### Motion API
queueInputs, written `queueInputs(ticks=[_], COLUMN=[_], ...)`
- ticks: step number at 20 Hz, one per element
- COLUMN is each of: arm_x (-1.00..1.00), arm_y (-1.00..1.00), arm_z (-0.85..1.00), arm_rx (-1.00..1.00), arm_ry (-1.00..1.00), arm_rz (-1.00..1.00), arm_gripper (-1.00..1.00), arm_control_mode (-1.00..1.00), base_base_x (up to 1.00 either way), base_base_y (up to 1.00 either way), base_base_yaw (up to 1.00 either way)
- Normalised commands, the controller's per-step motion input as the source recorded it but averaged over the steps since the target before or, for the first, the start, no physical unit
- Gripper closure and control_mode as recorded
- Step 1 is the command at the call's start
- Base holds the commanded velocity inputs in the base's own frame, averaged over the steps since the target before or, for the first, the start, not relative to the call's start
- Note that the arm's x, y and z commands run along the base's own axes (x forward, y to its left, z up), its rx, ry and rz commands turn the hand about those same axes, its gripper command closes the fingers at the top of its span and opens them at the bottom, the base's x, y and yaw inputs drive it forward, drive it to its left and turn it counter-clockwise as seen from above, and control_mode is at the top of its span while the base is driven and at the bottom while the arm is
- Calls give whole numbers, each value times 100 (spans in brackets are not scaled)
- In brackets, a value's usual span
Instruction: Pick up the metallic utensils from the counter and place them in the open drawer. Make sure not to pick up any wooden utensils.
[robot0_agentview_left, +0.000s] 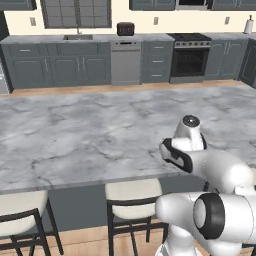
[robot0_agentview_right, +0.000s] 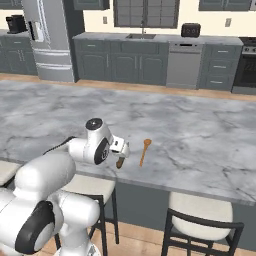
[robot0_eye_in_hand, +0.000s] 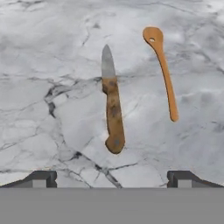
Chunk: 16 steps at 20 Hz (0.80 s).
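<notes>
Knife (robot0_eye_in_hand: 111, 105), metal blade, brown handle: stiff, light, flat on counter (robot0_eye_in_hand: 52, 65); grasp mid-handle. Gripper (robot0_eye_in_hand: 111, 179) spread wide, empty, above.

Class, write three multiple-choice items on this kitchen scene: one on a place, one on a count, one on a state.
1. Where does the wooden spoon lie?
A. In a sink
B. On the marble counter
C. On a stool

2. How many utensils lie below the gripper in the hand view?
A. Two
B. Four
C. Five

3. How do the gripper's jaws stand?
A. Shut on the spoon
B. Shut on the knife
C. Open and holding nothing

Answers: 1 B, the spoon rests flat on the veined slab. 2 A, only the spoon and a wooden-handled knife show. 3 C, the fingertips stand wide apart above the knife.
</notes>
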Motion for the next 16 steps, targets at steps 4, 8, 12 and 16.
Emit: queueInputs(ticks=[4,8,12,16], arm_x=[45,41,41,32], arm_y=[-6,-10,-4,-11], arm_z=[-29,-35,-36,-36], arm_rx=[0,0,0,0], arm_ry=[17,15,11,7], arm_rz=[0,0,0,0], arm_gripper=[-100,-100,-100,-100], arm_control_mode=[-100,-100,-100,-100], base_base_x=[0,0,0,0], base_base_y=[0,0,0,0], base_base_yaw=[0,0,0,0])
